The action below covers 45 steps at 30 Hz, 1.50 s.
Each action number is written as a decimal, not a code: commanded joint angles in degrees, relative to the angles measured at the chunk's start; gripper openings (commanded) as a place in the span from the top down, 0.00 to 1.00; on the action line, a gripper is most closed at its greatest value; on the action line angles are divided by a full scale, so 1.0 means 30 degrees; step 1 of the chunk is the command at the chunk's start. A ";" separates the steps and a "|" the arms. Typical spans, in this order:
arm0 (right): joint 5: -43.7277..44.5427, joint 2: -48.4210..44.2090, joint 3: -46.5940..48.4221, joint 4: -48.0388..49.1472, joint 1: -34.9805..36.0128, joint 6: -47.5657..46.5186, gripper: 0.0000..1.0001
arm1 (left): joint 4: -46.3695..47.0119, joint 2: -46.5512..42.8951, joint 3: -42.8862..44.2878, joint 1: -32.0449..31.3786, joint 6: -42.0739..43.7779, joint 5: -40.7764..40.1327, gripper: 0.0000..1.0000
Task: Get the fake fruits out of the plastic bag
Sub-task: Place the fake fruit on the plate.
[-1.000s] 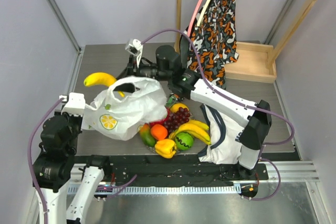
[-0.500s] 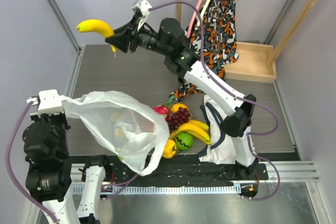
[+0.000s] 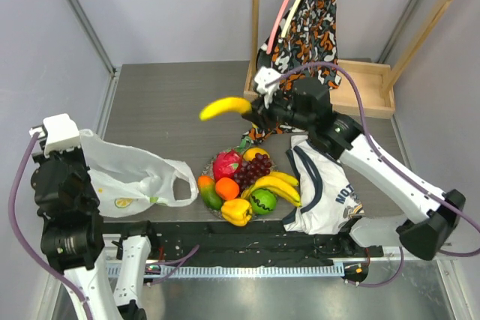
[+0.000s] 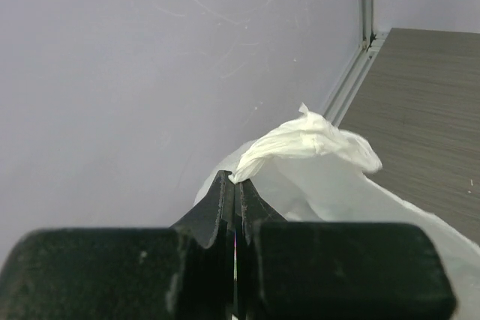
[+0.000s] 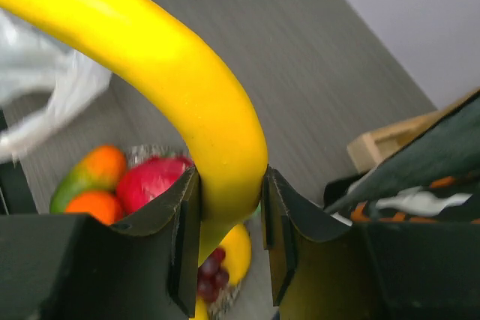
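One banana [image 3: 225, 107] is sitting clamped in the right gripper [image 5: 229, 185] — ease it onto the fruit pile [image 3: 244, 181] by the table [image 3: 165, 95]'s front edge. Meanwhile the left gripper [image 4: 235, 185] is pinching the plastic bag [image 3: 127, 174] tight.

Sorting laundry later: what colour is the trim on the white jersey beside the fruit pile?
Navy trim on the jersey, clearest in the top external view.

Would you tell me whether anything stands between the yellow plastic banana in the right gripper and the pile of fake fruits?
Nothing visible does. The yellow plastic banana in the right gripper hangs in open air beyond the fruit pile; the translucent white plastic bag lies off to its left.
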 commanded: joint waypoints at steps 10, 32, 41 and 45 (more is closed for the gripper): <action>-0.0548 -0.2332 -0.5966 -0.5545 0.0420 -0.0740 0.99 | 0.1235 0.1794 -0.1345 0.0125 -0.2451 0.2863 1.00; -0.1368 -0.0253 -0.7228 -0.4109 0.1445 0.2248 0.95 | 0.0208 0.0856 -0.2019 0.0418 -0.2862 0.3980 1.00; -0.1428 0.0772 -0.7286 -0.3788 0.1534 0.4946 0.90 | 0.0209 0.0826 -0.1990 0.0447 -0.2717 0.4039 1.00; -0.1106 0.1153 -0.7433 -0.3729 0.1505 0.4654 0.75 | 0.0267 0.0885 -0.1932 0.0447 -0.2745 0.4097 1.00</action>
